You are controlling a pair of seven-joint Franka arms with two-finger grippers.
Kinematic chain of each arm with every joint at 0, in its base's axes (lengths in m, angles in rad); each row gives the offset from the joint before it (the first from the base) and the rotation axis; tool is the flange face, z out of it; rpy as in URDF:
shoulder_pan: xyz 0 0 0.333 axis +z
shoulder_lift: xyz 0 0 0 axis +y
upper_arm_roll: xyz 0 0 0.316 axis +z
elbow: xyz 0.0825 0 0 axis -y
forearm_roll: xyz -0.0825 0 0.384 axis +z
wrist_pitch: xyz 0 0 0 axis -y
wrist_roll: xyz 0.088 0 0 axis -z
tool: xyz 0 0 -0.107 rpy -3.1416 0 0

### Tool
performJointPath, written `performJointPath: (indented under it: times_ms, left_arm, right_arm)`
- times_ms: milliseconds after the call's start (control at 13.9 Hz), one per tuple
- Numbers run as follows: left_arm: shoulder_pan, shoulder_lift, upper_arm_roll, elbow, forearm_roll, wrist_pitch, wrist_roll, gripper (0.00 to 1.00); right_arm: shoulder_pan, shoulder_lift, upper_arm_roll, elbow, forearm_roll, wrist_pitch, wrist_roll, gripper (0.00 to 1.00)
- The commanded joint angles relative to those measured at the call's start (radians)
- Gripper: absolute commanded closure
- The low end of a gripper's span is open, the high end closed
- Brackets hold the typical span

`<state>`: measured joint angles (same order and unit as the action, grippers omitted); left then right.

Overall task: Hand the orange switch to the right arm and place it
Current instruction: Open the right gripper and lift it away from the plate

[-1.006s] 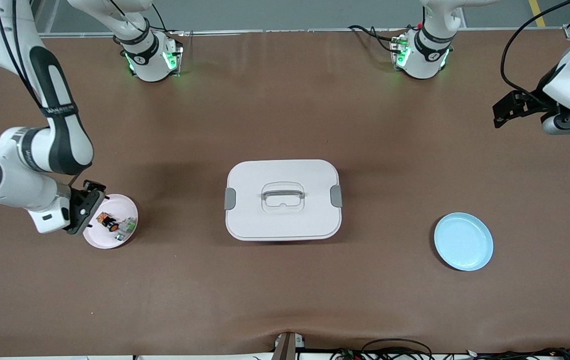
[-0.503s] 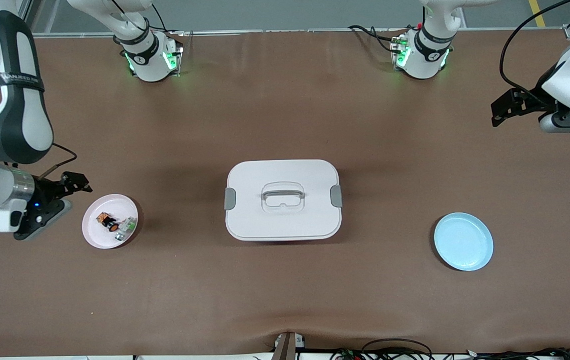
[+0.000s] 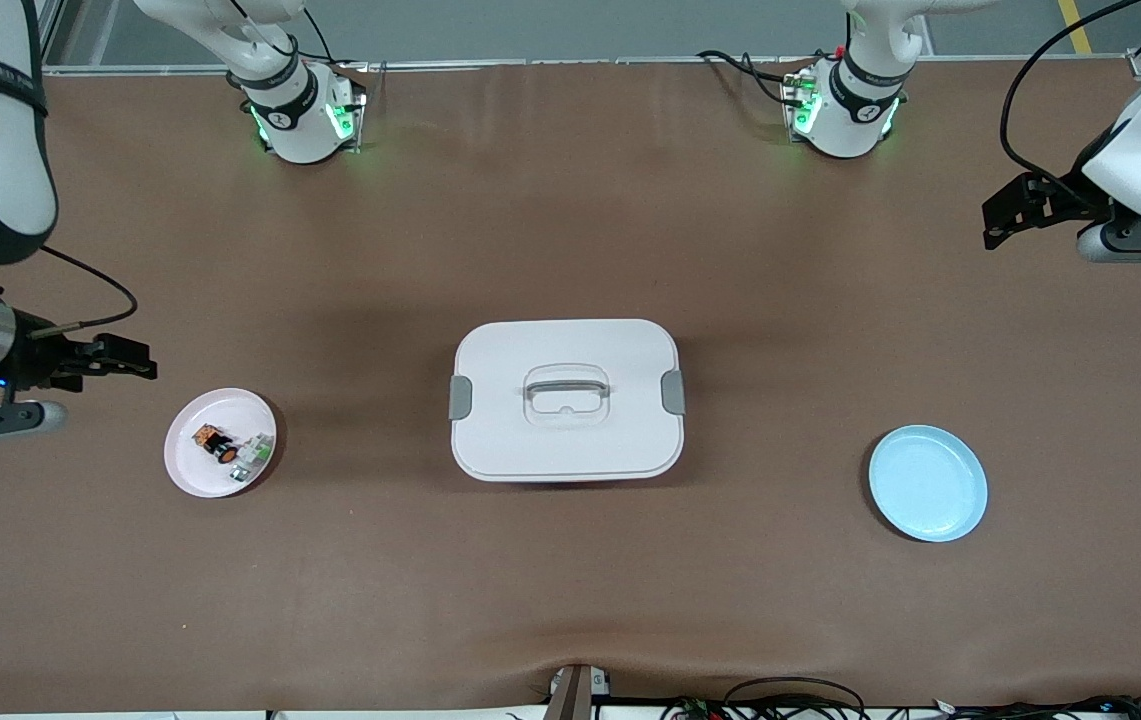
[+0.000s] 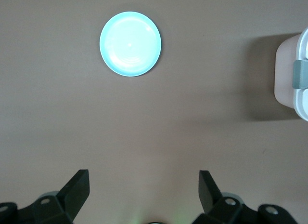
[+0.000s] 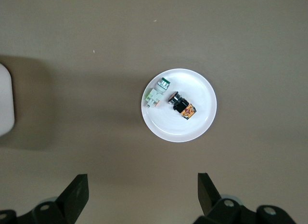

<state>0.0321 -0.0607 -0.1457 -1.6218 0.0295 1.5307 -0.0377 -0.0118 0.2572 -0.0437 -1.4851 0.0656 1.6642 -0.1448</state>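
The orange switch (image 3: 219, 444) is lying on the pink plate (image 3: 192, 472) (beside a whitish-grey part (image 3: 250, 458)). Both the right gripper (image 3: 125, 360) and left gripper (image 3: 1000, 215) are hovering over the desk (image 3: 570, 580), jaws spread.

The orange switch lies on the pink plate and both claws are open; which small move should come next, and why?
Probably the right claw should keep drawing up and away from the pink plate, as the orange switch has been placed there. It is open, empty and beside that plate, while the left claw waits open at the other end of the table.
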Motion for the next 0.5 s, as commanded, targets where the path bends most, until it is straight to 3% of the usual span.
performJointPath:
  times_ms: [0, 431]
  left_arm:
    - [0.02, -0.016, 0.009, 0.017, 0.003, -0.017, 0.051, 0.0]
    - [0.022, -0.024, 0.011, 0.016, 0.003, -0.017, 0.035, 0.0]
  right_arm:
    - [-0.051, -0.004, -0.004, 0.104, 0.057, -0.098, 0.057, 0.0]
    - [-0.063, -0.016, -0.001, 0.138, 0.045, -0.112, 0.097, 0.0]
